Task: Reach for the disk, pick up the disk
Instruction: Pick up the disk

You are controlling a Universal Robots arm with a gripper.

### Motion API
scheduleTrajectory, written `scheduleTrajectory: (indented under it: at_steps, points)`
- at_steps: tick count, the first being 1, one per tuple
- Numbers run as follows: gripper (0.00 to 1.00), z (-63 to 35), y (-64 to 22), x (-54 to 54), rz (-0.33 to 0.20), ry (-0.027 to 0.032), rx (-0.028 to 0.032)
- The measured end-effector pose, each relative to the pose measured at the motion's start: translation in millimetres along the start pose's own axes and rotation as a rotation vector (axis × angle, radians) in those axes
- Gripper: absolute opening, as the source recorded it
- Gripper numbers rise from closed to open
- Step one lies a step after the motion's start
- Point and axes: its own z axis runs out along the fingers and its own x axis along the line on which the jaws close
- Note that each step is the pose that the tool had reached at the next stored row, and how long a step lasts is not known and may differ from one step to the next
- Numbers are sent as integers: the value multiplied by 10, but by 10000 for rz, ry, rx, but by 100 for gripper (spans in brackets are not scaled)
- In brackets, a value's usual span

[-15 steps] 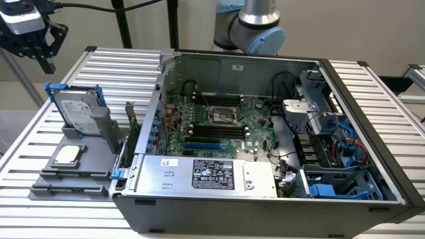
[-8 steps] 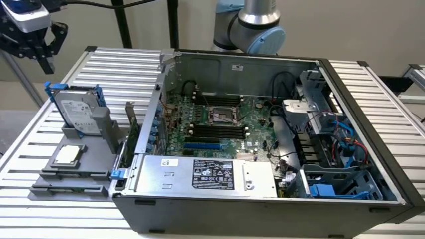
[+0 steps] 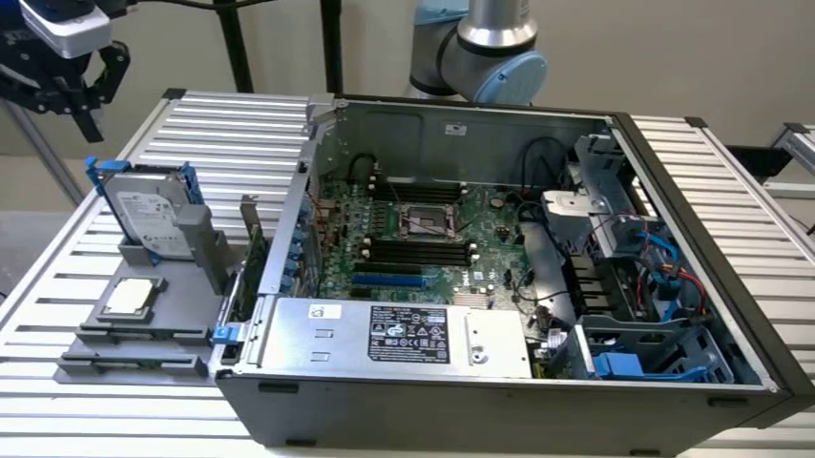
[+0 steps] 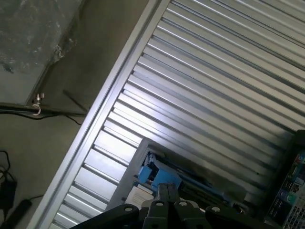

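Observation:
The disk (image 3: 148,212) is a silver-grey hard drive with a white label and blue rails, standing tilted in a grey holder (image 3: 191,253) to the exterior view's left of the computer case. My gripper (image 3: 87,113) hangs well above and behind it, near the table's far corner at the exterior view's left, touching nothing. In the wrist view my gripper (image 4: 167,190) has its fingers pressed together, shut with nothing between them, and the disk's blue rail (image 4: 153,174) shows just beyond the tips.
The open computer case (image 3: 510,401) fills the middle of the ribbed aluminium table (image 3: 229,119), with a silver power supply (image 3: 395,334) at its front. A small square chip (image 3: 132,297) lies on a grey stand near the disk. The table edge and floor (image 4: 43,124) lie beside my gripper.

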Motion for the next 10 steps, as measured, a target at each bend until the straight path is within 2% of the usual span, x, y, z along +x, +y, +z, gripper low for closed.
scheduleTrajectory:
  at_steps: [10]
  points:
    - [11,-1,0,0,-1781,39,10]
